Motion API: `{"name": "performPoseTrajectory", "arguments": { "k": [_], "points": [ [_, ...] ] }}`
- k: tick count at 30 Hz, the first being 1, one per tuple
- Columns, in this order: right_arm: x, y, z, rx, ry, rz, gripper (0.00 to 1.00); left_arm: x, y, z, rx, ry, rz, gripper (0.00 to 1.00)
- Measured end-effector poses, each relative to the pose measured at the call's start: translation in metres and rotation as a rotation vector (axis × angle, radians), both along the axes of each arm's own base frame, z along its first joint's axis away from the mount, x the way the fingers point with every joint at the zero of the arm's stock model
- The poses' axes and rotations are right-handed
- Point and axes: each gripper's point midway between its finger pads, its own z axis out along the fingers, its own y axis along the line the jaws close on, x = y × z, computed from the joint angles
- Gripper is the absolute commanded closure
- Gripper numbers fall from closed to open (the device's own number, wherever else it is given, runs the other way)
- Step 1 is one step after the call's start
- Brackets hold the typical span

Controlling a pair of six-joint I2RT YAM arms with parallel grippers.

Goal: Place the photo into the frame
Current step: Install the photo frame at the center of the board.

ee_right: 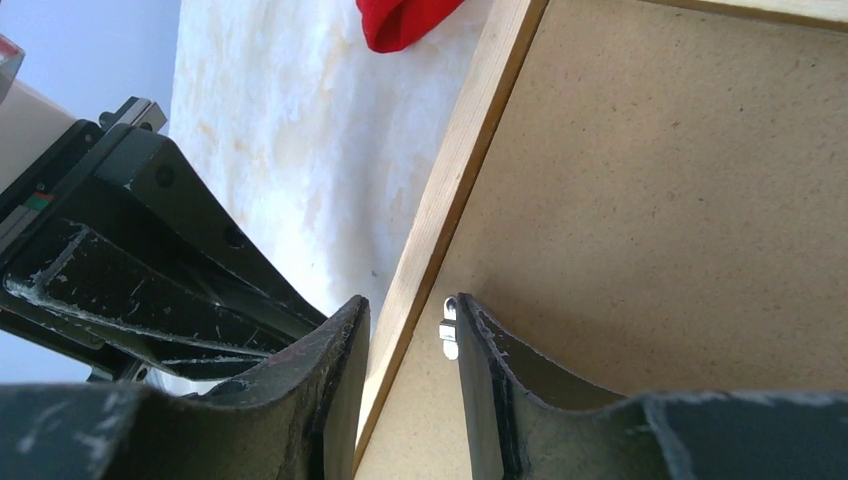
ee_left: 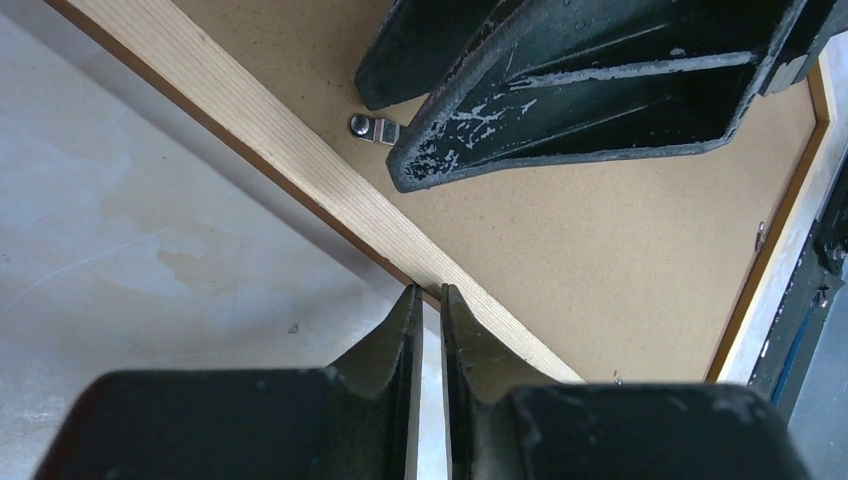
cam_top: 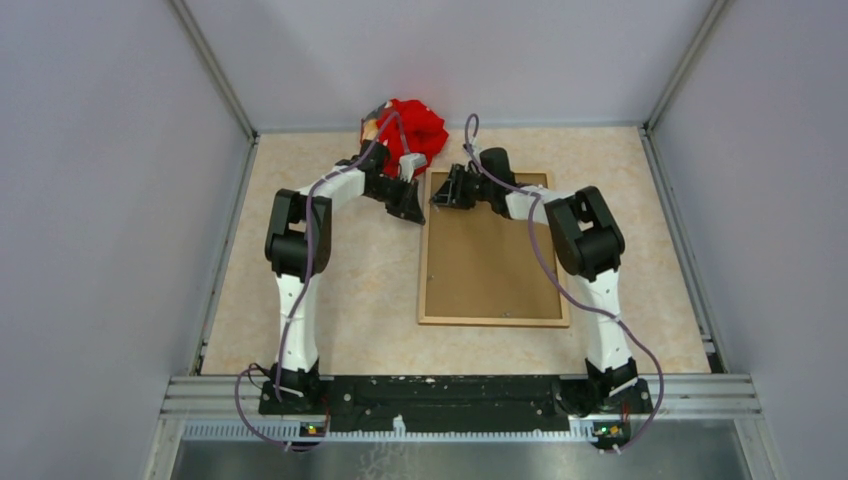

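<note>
Glowing evenly under soft overhead light across the bench (cam_top: 330, 280). Throwing only a faint shadow along the frame (cam_top: 493, 322). Blurring softly on the left tool (ee_left: 430, 290) near the lens. Washing out the pale bench in the right wrist view.

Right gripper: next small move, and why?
Probably turn the metal tab on the backing board toward the rail with the right gripper's board-side finger. The board sits in the frame, not pinned by that tab, and the open jaws straddle the rail with the tab beside that finger.
</note>
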Motion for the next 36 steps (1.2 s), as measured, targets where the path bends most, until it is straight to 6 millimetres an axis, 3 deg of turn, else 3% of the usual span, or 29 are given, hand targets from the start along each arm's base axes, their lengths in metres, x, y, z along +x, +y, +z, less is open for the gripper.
{"name": "performPoseTrajectory", "arguments": {
  "k": [36],
  "points": [
    [-0.021,-0.006,-0.002,0.011,0.011,0.010,0.62,0.000,0.000,0.000,-0.002,0.000,-0.001,0.85]
  ]
}}
